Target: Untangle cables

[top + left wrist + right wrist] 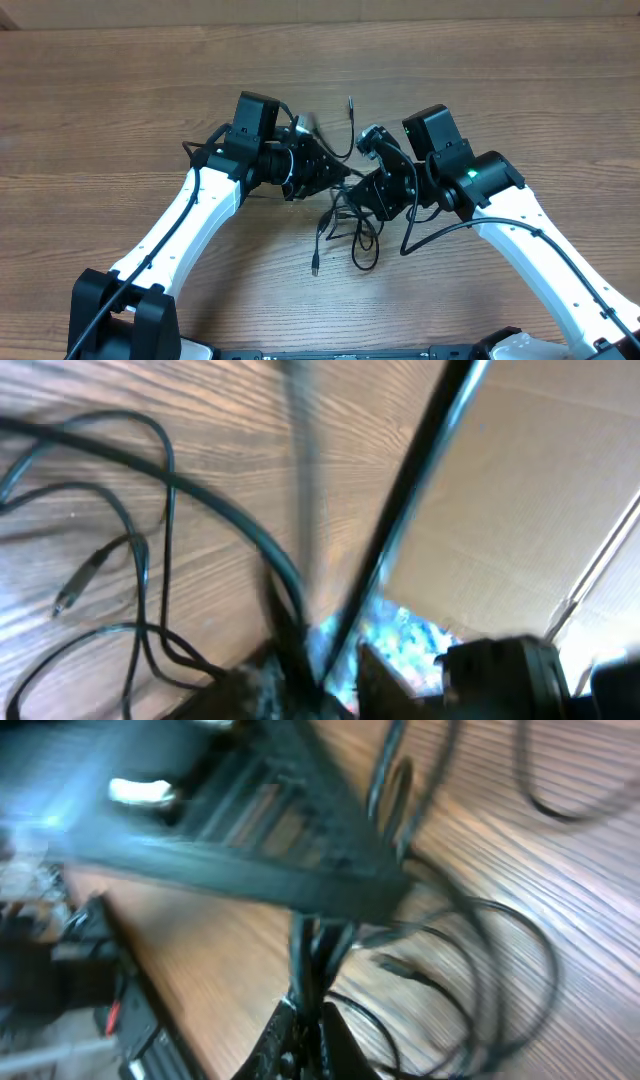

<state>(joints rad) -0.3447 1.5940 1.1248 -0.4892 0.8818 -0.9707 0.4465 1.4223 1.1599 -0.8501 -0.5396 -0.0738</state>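
Spanning the pale wooden table (120, 100), the overhead view shows both white-and-black arms meeting over the work at centre. At left, the left gripper (325, 172) points inward at the upper edge of the knot. Its wrist view is smeared by blur, and dark strands cross near the base of the fingers, so whether the jaws stand apart or closed on a strand cannot be told. At centre lie the thin black flexible cables (357, 228), bunched in overlapping loops just below and between the two tools. One strand runs up and away to a small plug tip (350, 102), and another trails down to a slim plug end (314, 268). At right, the right gripper (360, 188) sits on the top of the bundle with its jaws brought fully together. In its wrist view a black strand rises from between the fingertips, so it appears to pinch a cable.

Judged progress: early. Two plug ends lie free of the pile, but the loops still cross one another, and no cord lies apart. Separating and laying out each cord remains to be done.
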